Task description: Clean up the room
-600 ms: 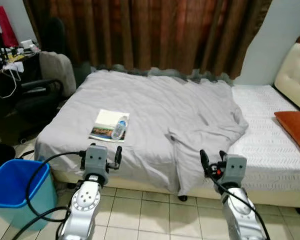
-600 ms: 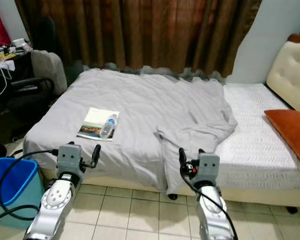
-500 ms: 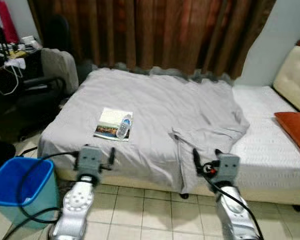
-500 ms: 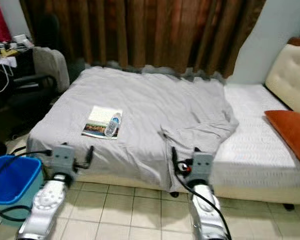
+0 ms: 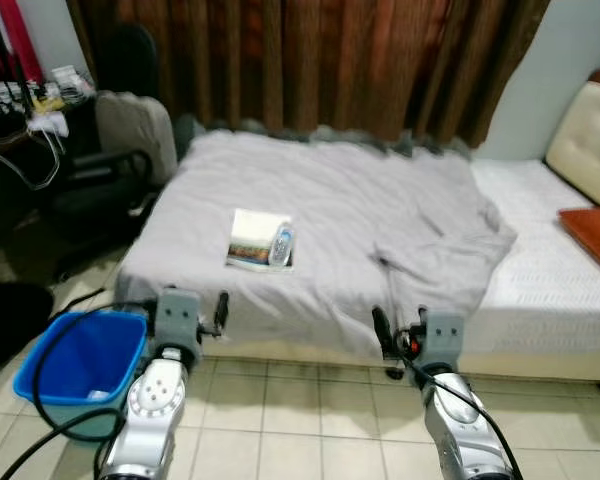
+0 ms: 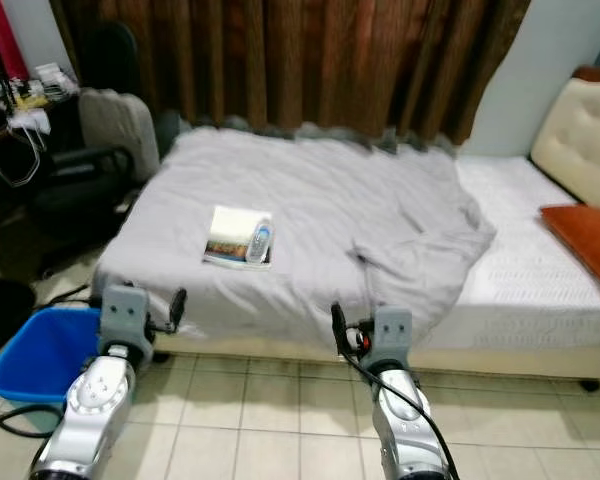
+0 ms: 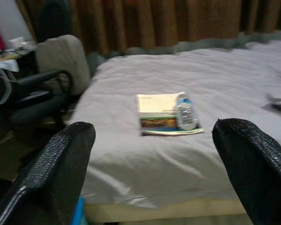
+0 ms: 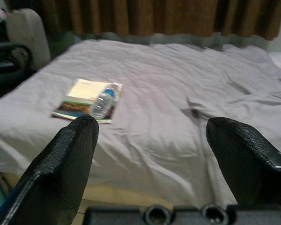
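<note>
I hold both tools, left (image 5: 193,312) and right (image 5: 404,328), released and empty short of the bed (image 5: 400,210), lining up the bottle (image 5: 282,242) lying ahead on the magazine (image 5: 255,239).

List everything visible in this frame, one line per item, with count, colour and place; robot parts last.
bed: 1, white mattress, fills the middle of the room.
blanket: 1, grey, rumpled, spread over most of the bed and hanging over its near edge.
magazine: 1, pale cover with a picture, lying flat on the blanket toward the robot's left.
water bottle: 1, clear with blue cap, lying on the magazine.
cushion: 1, orange, on the bed at far right.
headboard: 1, cream, tufted, far right.
curtain: brown, behind the bed.
bin: 1, blue, on the tiled floor at left.
office chair: 1, black with pale backrest, left of the bed.
left gripper: open, short of the bed edge.
right gripper: open, short of the bed edge.
</note>
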